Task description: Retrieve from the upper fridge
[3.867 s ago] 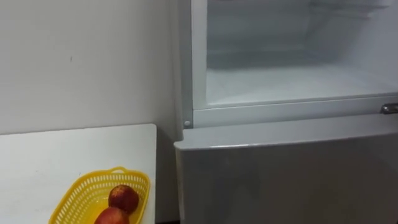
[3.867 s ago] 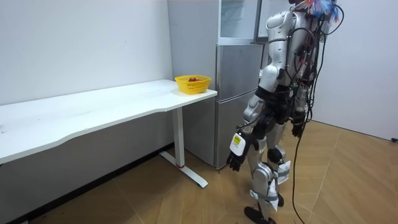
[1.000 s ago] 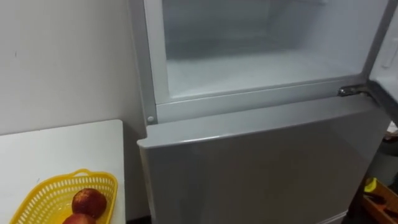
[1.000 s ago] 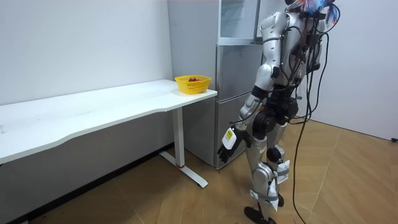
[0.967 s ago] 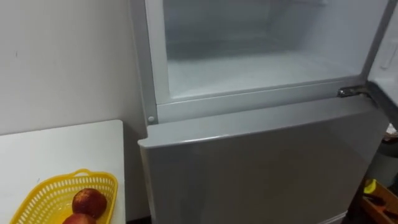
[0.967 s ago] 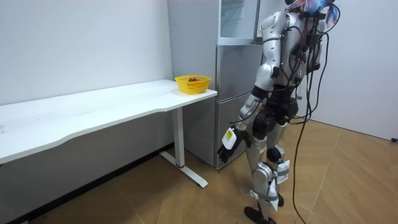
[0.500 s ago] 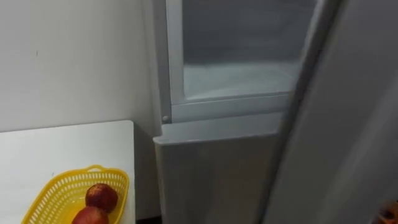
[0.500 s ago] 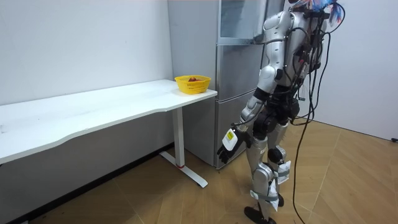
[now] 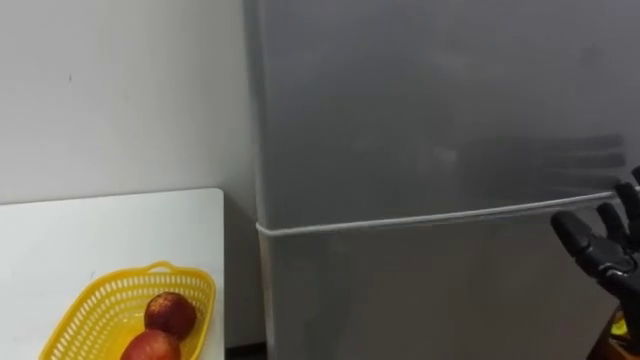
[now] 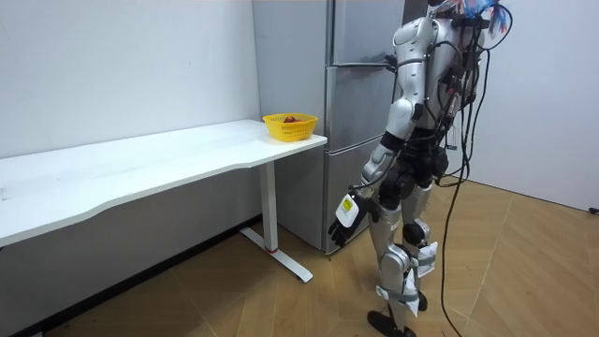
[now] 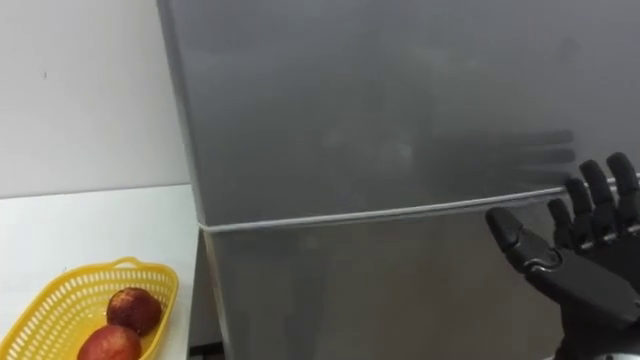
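Two red apples (image 9: 163, 328) lie touching each other in a yellow basket (image 9: 92, 308) on the white tabletop (image 9: 100, 230), in the 7 o'clock corner of the left eye view. I judge them to be the fruit the task is about. Both doors of the fridge (image 10: 356, 140) are closed, so whatever the upper compartment holds is hidden. The right hand (image 9: 608, 252) is raised at about 4 o'clock in the eye views, with its fingers straight and spread and its palm turned toward the fridge. It holds nothing. It hovers level with the seam (image 9: 400, 222) where the upper door (image 9: 430, 100) meets the lower door (image 9: 420, 295), and I cannot tell whether the fingertips touch the metal. From this hand the upper door's face spreads away toward 10 and 11 o'clock. The basket lies well apart at roughly 8 o'clock, past the fridge's left edge and clear of the wall (image 9: 120, 90). In the room view the left hand (image 10: 342, 225) hangs low beside the thigh, slack and empty, so the right hand is the nearer one to the upper door. The robot stands upright, close in front of the fridge. Taking anything more from the top would first call for that door to be swung open. That looks like work for the raised right hand, and nothing graspable shows on the flat door face in these views.
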Motion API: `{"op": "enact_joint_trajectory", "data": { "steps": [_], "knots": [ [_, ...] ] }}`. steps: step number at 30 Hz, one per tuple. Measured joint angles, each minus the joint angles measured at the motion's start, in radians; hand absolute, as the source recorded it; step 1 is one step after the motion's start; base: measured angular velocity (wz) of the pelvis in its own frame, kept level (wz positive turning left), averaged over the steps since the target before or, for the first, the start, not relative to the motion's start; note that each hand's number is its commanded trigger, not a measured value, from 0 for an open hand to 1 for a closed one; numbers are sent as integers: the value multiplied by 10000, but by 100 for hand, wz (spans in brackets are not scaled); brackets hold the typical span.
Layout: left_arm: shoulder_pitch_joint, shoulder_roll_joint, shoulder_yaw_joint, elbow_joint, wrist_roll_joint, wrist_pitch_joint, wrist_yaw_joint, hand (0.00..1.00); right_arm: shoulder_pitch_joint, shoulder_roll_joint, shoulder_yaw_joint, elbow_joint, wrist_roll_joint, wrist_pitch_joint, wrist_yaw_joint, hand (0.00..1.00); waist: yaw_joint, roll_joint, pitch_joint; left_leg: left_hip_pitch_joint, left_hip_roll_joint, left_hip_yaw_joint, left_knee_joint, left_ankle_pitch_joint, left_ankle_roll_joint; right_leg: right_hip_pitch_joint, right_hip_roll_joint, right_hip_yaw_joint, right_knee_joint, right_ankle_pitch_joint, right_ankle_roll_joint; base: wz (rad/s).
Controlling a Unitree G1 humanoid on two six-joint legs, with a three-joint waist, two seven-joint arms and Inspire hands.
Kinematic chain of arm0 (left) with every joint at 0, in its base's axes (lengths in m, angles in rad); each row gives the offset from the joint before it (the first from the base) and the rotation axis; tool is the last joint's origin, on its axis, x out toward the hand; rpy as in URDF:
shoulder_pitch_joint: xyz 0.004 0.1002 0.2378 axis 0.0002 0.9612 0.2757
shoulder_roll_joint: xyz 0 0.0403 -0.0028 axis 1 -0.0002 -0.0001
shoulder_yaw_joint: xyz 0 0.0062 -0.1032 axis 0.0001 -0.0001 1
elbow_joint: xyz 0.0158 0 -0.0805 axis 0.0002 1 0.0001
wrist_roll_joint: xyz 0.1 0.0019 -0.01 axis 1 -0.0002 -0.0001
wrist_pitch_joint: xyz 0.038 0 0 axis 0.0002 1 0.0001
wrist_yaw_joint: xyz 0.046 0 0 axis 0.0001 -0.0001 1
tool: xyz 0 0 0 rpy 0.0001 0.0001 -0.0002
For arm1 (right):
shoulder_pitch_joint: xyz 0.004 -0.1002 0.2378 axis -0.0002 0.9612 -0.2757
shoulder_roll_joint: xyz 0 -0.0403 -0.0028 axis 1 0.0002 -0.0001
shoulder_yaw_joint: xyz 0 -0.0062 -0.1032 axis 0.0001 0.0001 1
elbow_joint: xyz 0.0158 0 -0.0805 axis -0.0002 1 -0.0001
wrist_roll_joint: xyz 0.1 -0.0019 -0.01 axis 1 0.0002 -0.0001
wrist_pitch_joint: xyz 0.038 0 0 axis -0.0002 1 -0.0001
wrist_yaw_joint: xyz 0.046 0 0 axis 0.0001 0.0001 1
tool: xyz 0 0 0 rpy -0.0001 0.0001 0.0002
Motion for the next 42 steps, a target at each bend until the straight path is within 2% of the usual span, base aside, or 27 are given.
{"op": "enact_joint_trajectory", "data": {
  "steps": [2,5,26,31,39,42],
  "knots": [
    [2,85,-126,0,0,13,0,0,-70,-3,-12,72,-18,153,0,0,-1,-79,-7,10,-1,1,1,0,0,0,0,9,2,0,0,0],
    [41,139,-284,3,-1,31,16,0,-216,-4,-8,293,-12,163,0,0,0,-145,5,24,-4,1,2,0,0,-2,-1,12,22,9,0,0],
    [179,140,-499,23,-12,80,-4,0,-395,-5,-9,503,39,168,0,0,82,-94,5,10,4,-6,17,0,1,-26,5,15,39,70,-15,0],
    [174,138,-475,73,10,71,-53,0,-517,-4,-12,678,-332,152,-38,0,62,-72,7,18,0,-76,48,0,1,1,3,27,38,81,-9,1],
    [286,120,-461,185,32,69,52,0,-508,-5,-15,676,-932,151,-1353,0,77,-22,7,-20,-2,-110,29,0,1,3,29,102,33,82,4,4],
    [340,119,-465,179,36,86,53,0,-420,-3,-110,678,-1835,153,-2020,0,32,-17,0,-33,-15,-162,16,0,2,16,26,78,9,69,21,5]
  ]
}}
